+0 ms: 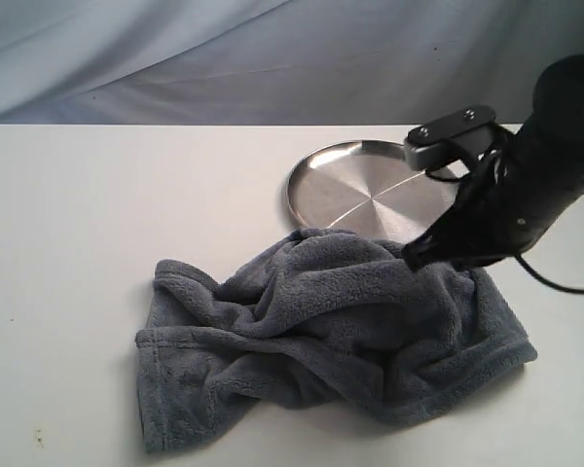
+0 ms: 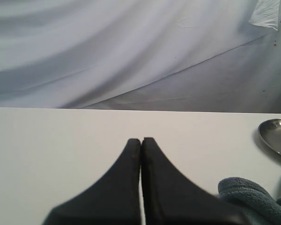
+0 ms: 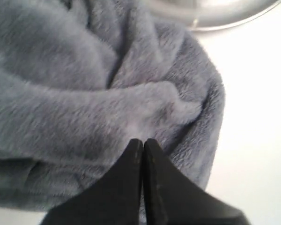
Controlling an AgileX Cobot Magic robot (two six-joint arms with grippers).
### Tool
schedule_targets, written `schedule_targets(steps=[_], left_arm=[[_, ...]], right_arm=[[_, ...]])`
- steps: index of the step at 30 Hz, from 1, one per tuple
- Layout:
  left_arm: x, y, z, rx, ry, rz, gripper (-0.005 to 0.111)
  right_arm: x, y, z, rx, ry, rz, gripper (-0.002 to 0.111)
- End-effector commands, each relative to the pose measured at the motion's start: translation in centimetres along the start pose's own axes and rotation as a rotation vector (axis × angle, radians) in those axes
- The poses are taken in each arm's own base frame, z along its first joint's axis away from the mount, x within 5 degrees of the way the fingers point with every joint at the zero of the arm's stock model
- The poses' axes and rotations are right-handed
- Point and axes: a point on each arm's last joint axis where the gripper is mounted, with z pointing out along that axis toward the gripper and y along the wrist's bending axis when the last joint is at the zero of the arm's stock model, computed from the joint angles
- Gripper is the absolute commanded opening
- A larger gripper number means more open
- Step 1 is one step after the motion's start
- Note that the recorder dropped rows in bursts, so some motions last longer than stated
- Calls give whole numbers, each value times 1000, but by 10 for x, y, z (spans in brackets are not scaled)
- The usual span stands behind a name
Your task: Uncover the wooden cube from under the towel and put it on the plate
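The right hand (image 1: 415, 259), fingers together, hovers above the towel (image 1: 311, 331) at its two-o'clock edge beside the plate (image 1: 346, 190); cube hidden, uncovering and placing both undone.

The towel (image 1: 321, 331) is plain dark grey-blue, without print; at its 1 o'clock the plate (image 1: 350, 190) is shiny silver with faint radial streaks; the table (image 1: 97, 214) is white; the backdrop (image 1: 224, 58) is pale blue-grey; the right gripper (image 1: 416, 259) and left gripper (image 2: 141, 140) are black.

Soft, even light washes the bench (image 1: 78, 243) near-white; the plate (image 1: 360, 190) carries radial glare; close up, the towel (image 3: 84, 93) and right end effector (image 3: 142, 142) are blurred.
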Motion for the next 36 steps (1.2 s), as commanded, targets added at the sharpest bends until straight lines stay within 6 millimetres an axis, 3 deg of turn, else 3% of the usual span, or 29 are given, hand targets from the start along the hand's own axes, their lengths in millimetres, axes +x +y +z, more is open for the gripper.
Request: schedule_targets(steps=[1,3,8,11,15,23,26,30,36], left_arm=[[1,0,0,1,-1,0,1],[1,0,0,1,-1,0,1],[1,0,0,1,-1,-2,1],[1,0,0,1,-1,-2,1],[1,0,0,1,-1,-2,1],[1,0,0,1,-1,2,1],[1,0,0,1,-1,2,1],[1,0,0,1,-1,2,1],[1,0,0,1,-1,-2,1]], right_arm=[[-35,-19,11,-20,7,112,0],[-57,-18,17,-40,25,126,0],[-102,11,24,-97,16,82,0],[-122,42,27,-128,-26,20,0],[-128,91,29,-163,-46,-93,0],[-92,180,15,-221,8,-317,0],[-70,198,12,-234,21,-386,0],[-37,204,14,-238,48,-429,0],[20,179,18,-222,92,-431,0]])
